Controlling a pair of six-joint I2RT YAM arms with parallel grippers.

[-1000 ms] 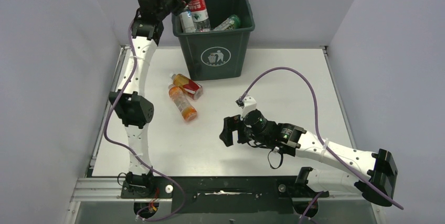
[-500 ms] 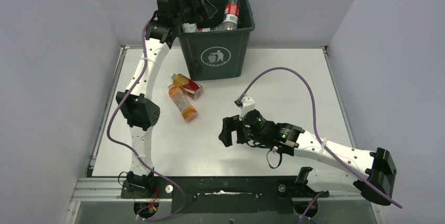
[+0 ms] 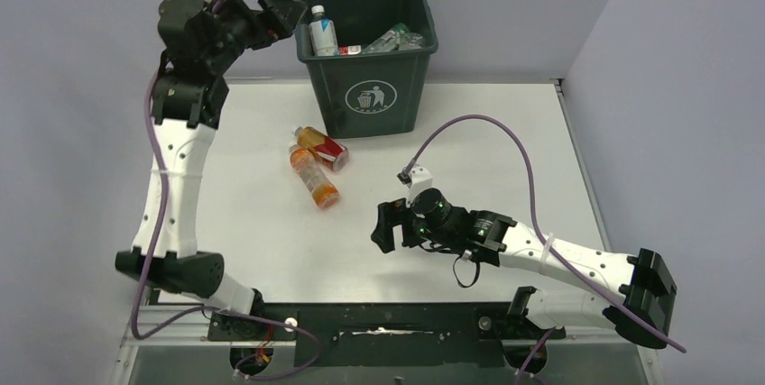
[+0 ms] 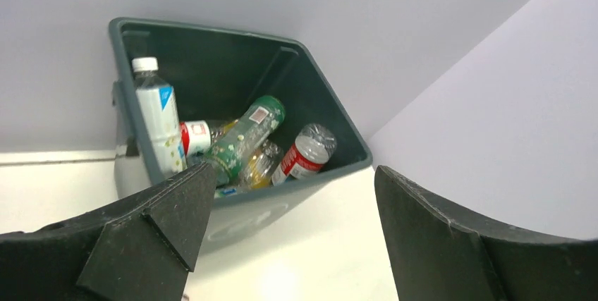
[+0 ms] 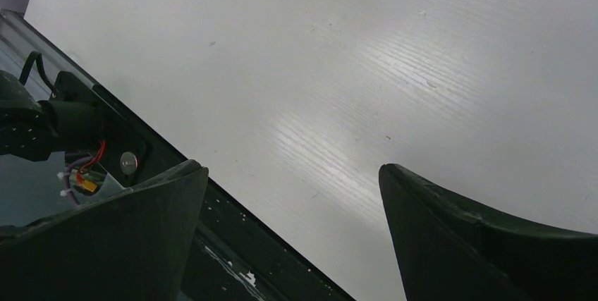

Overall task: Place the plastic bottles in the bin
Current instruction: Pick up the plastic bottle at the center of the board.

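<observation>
The dark green bin (image 3: 366,96) stands at the back of the table with several plastic bottles inside. A white-capped bottle (image 3: 321,35) leans upright in its left corner. In the left wrist view the bin (image 4: 211,54) holds that blue-labelled bottle (image 4: 159,114), a green-labelled one (image 4: 243,135) and a red-labelled one (image 4: 303,153). Two bottles lie on the table: an orange one (image 3: 314,178) and a red-labelled one (image 3: 323,146). My left gripper (image 3: 275,2) (image 4: 293,195) is open and empty, high and left of the bin's rim. My right gripper (image 3: 386,227) (image 5: 293,174) is open and empty, low over the table's near middle.
Grey walls close in the table on the left, back and right. A black rail (image 5: 233,244) runs along the near edge under my right gripper. The right arm's purple cable (image 3: 505,132) arcs over the right half of the table.
The red-labelled bottle that the left gripper held over the bin now lies inside it. The left arm has swung back to the left of the bin. The right gripper has shifted slightly left.
</observation>
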